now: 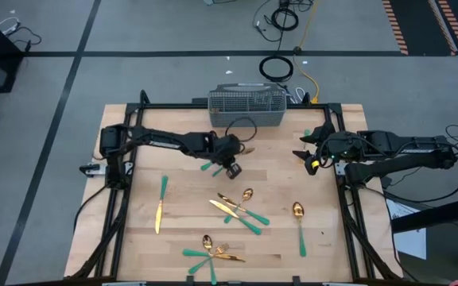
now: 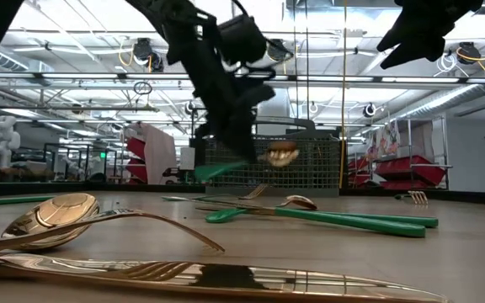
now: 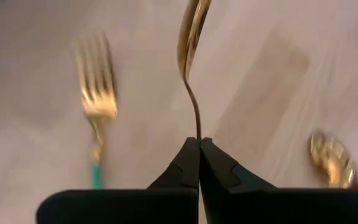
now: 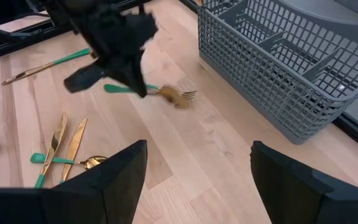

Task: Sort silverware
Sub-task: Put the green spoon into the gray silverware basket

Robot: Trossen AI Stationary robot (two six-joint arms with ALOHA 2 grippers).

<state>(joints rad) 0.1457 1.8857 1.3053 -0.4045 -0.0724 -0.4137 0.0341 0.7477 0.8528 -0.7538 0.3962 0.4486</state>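
Gold silverware with teal handles lies scattered on the wooden table [image 1: 141, 246]. My left gripper [image 1: 233, 157] hangs over the table's middle, in front of the grey wire-mesh caddy [image 1: 246, 105], and is shut on a spoon [image 2: 282, 154]. The spoon's gold bowl [image 3: 190, 34] points away from the fingers. A fork [image 3: 96, 93] lies flat on the table below, beside the gripper. My right gripper [image 4: 197, 180] stands open, high over the table's right edge, with nothing between its fingers. My left gripper pinches the spoon's thin gold neck [image 3: 197, 127], right where it meets the teal handle, between its two fingertips [image 3: 185, 163]. The fingers slant down from the table's left side. The spoon is lifted clear of the table, about level, with its teal handle [image 2: 217, 171] sticking out behind the fingers.
A knife [image 1: 160, 205] lies at the left, and a crossed cluster of pieces [image 1: 241, 208] at the middle. A lone spoon [image 1: 299, 221] lies at the right, another cluster [image 1: 213, 253] near the front edge. The caddy stands at the far edge.
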